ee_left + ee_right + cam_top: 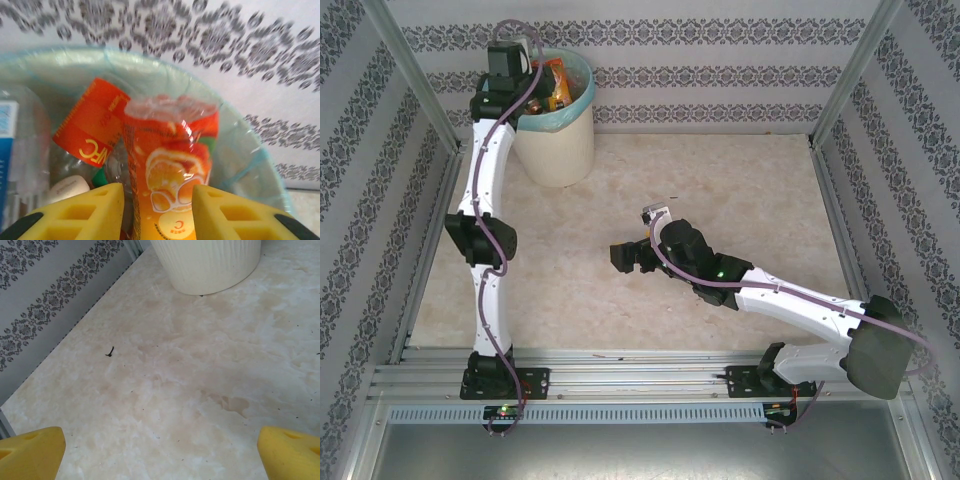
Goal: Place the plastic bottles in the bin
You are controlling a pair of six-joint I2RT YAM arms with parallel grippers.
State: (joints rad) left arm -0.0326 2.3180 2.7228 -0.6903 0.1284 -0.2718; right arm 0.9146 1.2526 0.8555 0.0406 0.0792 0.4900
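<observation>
My left gripper (157, 210) hangs over the bin (555, 150), its yellow fingers (80, 212) open with a slim gap beside an orange plastic bottle (170, 155) standing between them. That bottle bears an orange-slice label and leans inside the turquoise liner (250, 150). Other plastic bottles lie below it: a red-orange labelled one (92, 125) and a clear one with a blue label (7, 145). From above, orange bottles (555, 85) show in the bin's mouth beside the left wrist (510, 60). My right gripper (625, 257) hovers mid-table, wide open (160, 455) over bare surface.
The cream ribbed wall of the bin (210, 265) stands ahead of the right gripper. A small dark speck (109, 351) lies on the marbled tabletop (720, 180). Patterned walls and metal posts (845, 75) close in the table on three sides.
</observation>
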